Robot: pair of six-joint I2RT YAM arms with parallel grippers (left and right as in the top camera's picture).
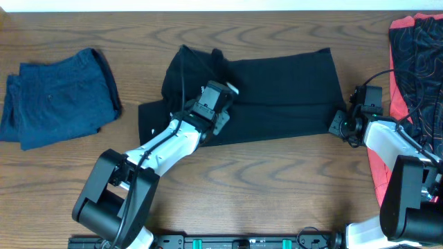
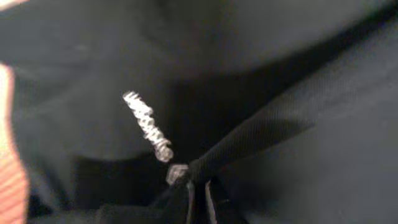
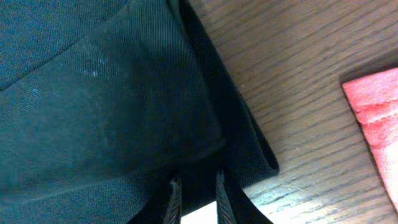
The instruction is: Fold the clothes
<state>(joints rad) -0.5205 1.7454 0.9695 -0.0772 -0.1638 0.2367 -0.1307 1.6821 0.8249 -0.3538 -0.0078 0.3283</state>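
two grippers are at the black trousers [image 1: 284, 90], spread flat on the table [image 1: 277, 180]. left gripper [image 2: 198, 186] is clamped on a raised ridge of cloth, the white logo [image 2: 148, 124] just beyond its fingertips. right gripper [image 3: 197, 193] is part open at the folded hem corner, a red patterned piece [image 3: 379, 118] lying apart beside its fingers.

Three garments on one table [image 1: 277, 183]: one pair of black trousers [image 1: 284, 97] at the centre, one dark blue garment [image 1: 59, 97] at nine o'clock, one red-and-black piece [image 1: 415, 55] at three o'clock. Two hands: left hand [image 1: 223, 95], right hand [image 1: 339, 124].
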